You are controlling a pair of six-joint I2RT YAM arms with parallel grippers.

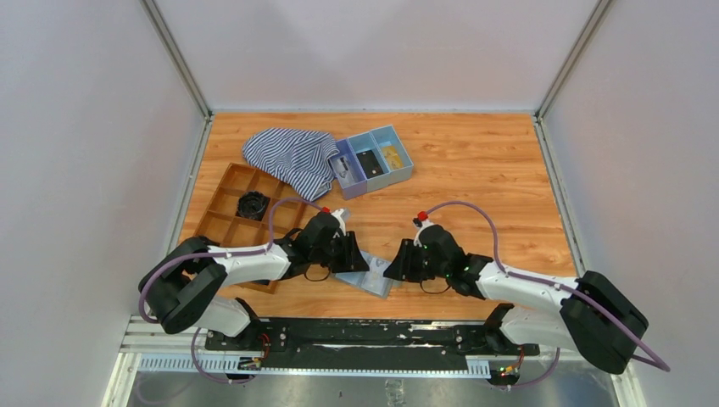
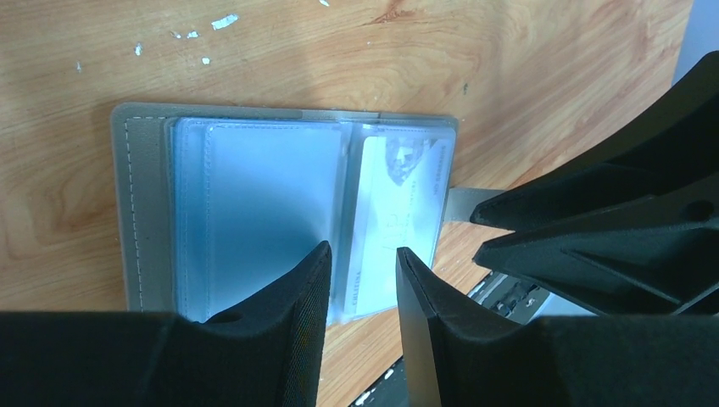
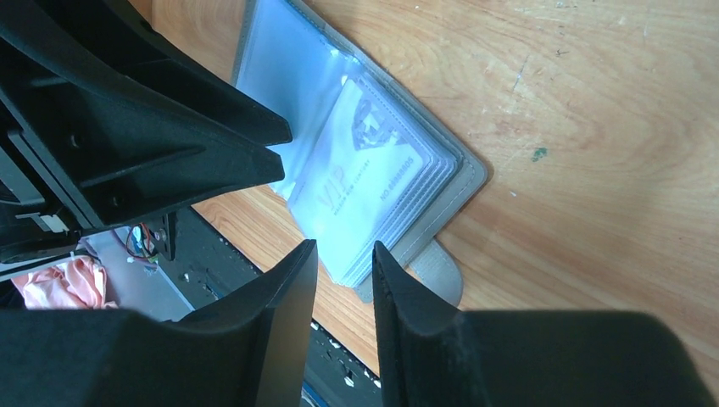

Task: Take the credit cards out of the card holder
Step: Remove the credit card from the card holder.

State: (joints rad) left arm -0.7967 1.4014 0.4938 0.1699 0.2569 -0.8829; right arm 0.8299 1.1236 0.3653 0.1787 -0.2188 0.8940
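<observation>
Setting: wooden table [image 1: 475, 195], seen from above and from both wrist cameras.
Card holder [image 1: 373, 280]: lies opened flat near the table's near edge, between the two grippers. It has a grey cover and clear, pale-blue sleeves inside, and its closing tab [image 3: 441, 275] sticks out at one side.
Credit card [image 3: 356, 170]: pale, printed "VIP", inside the topmost sleeve of the half beside the tab.
Left gripper [image 2: 363, 271]: low over the holder near its centre fold, jaws parted by a narrow gap, no grasp visible.
Right gripper [image 3: 343, 263]: over a corner of the sleeve stack, jaws likewise slightly apart, nothing seen clamped.
Background: blue three-compartment tray [image 1: 386, 181], striped cloth [image 1: 288, 157] and brown divided tray [image 1: 225, 199] holding a black object [image 1: 252, 203], all well apart from the holder.
</observation>
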